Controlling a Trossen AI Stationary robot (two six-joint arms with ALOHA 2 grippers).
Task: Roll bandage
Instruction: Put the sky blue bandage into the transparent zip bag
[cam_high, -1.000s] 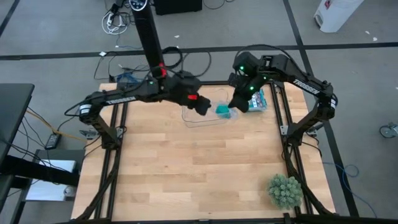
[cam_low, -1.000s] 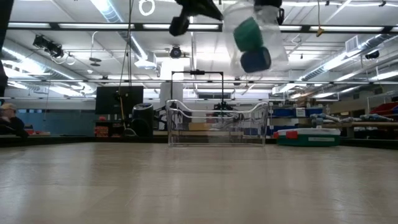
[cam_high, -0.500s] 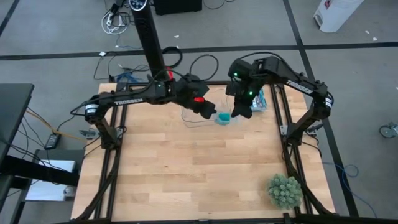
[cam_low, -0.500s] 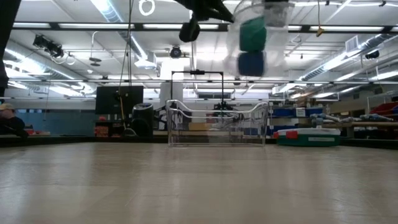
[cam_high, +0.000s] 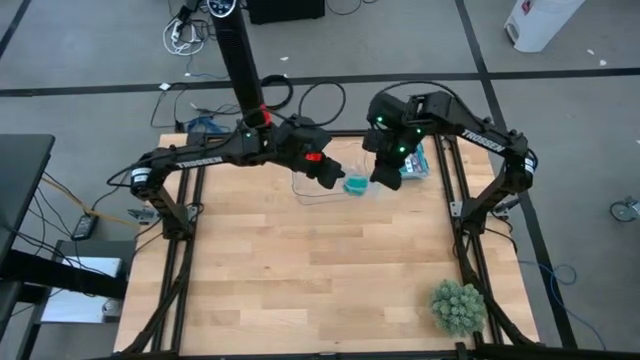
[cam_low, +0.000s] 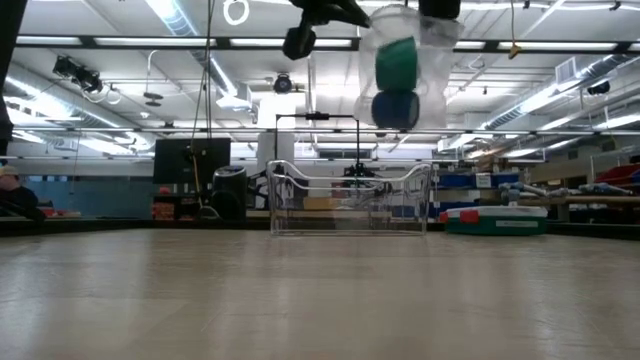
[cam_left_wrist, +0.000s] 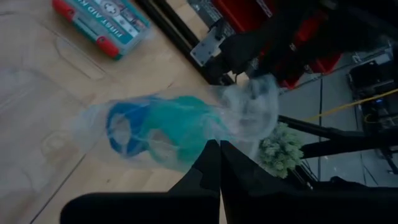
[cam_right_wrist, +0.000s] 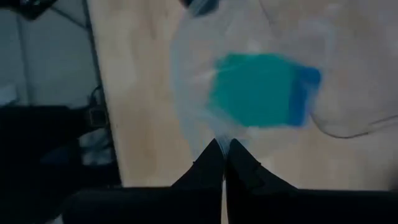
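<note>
Both arms meet above the surface's far edge, holding a clear plastic bag (cam_low: 405, 65) in mid-air btwn them. Left gripper (cam_high: 333, 178) and right gripper (cam_high: 383, 176) are each pinched shut on the bag film. Inside: the teal bandage (cam_low: 397, 62), coiled, w/ a blue roll (cam_low: 395, 109) beneath. A clear bin (cam_low: 348, 198) sits below.

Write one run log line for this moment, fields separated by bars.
stage: bag held aloft | left gripper: shut on clear bag | right gripper: shut on clear bag | inside: bandage, blue roll
</note>
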